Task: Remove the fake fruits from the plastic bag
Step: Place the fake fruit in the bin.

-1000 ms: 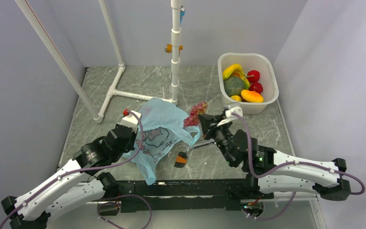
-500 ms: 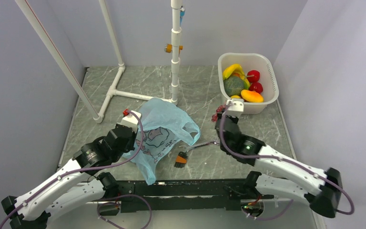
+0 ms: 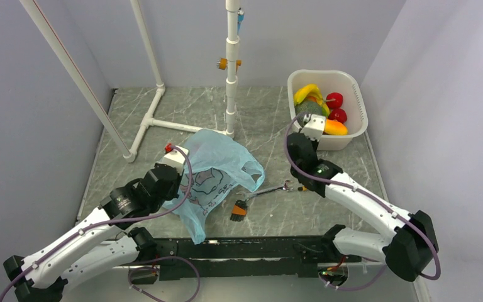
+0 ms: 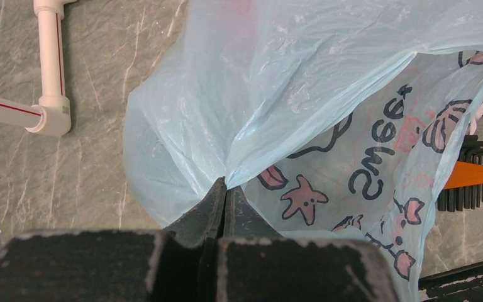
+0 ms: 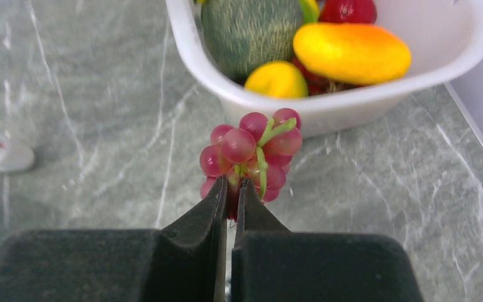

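We can't see inside light-blue plastic bag (image 4: 302, 94), clamped by L tool (image 4: 225, 186); R tool (image 5: 230, 189) pinches dark-red plastic grape bunch (image 5: 239, 146).

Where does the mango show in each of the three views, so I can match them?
Top external: the mango lies in the tub, upper right, by its front wall.
Left wrist: not in it.
Right wrist: top right, inside the tub.
Shared landmark: the white tub, in the top and right wrist views.
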